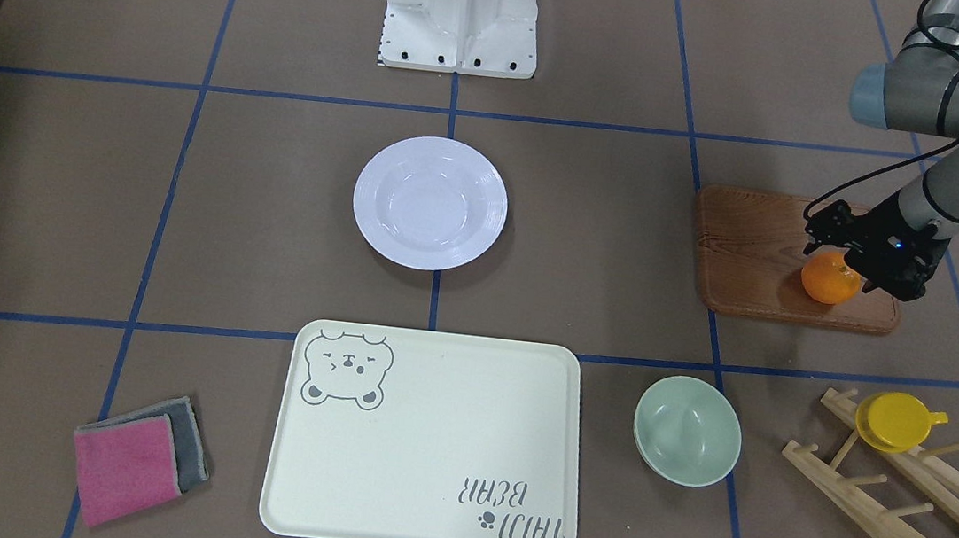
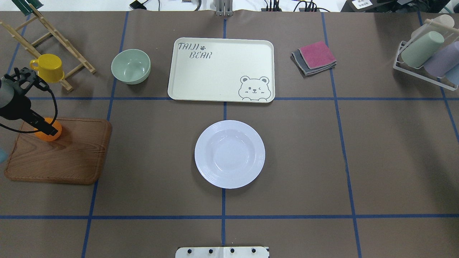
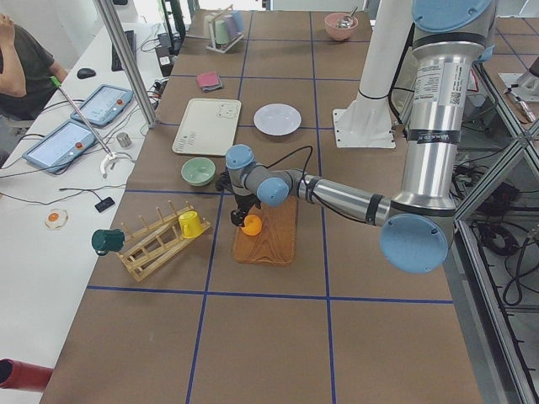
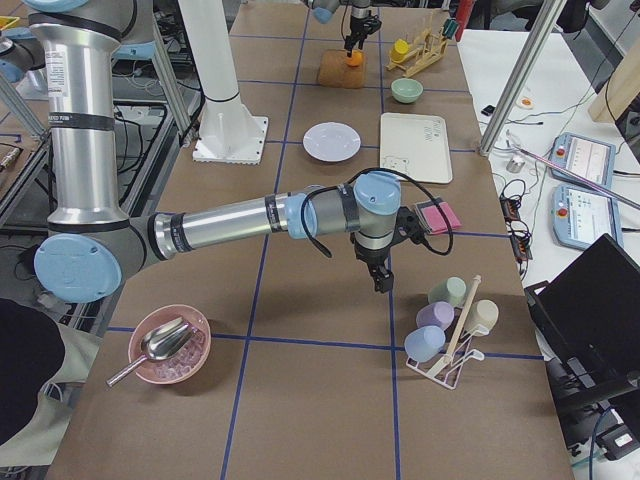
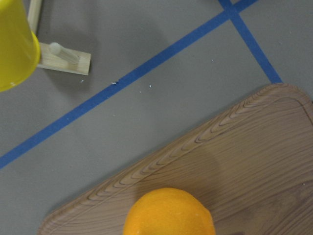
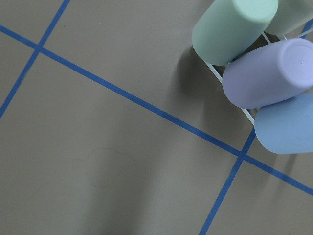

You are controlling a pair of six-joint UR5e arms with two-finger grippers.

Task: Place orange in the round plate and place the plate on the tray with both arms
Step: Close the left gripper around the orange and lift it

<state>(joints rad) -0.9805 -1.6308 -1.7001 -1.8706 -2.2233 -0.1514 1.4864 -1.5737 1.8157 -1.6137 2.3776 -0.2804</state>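
The orange (image 1: 825, 286) sits at the far left part of a brown wooden board (image 1: 753, 253). My left gripper (image 1: 845, 265) reaches down over the fruit, its black fingers wide open, not closed on it. In the left wrist view the orange (image 5: 168, 213) fills the bottom edge, with the board under it. The white round plate (image 2: 229, 154) lies bare at the table's middle. The cream bear tray (image 2: 215, 71) lies just beyond it with nothing on it. My right gripper (image 4: 383, 283) hangs low over bare table near the cup rack; I cannot tell whether it is open or shut.
A pale-green bowl (image 1: 688, 431) stands beside the tray. A yellow cup (image 1: 896, 421) hangs on a wooden rack (image 1: 908, 519). Folded pink and grey cloths (image 1: 139, 458) lie on the tray's other side. A wire rack of cups (image 2: 426, 53) stands far right.
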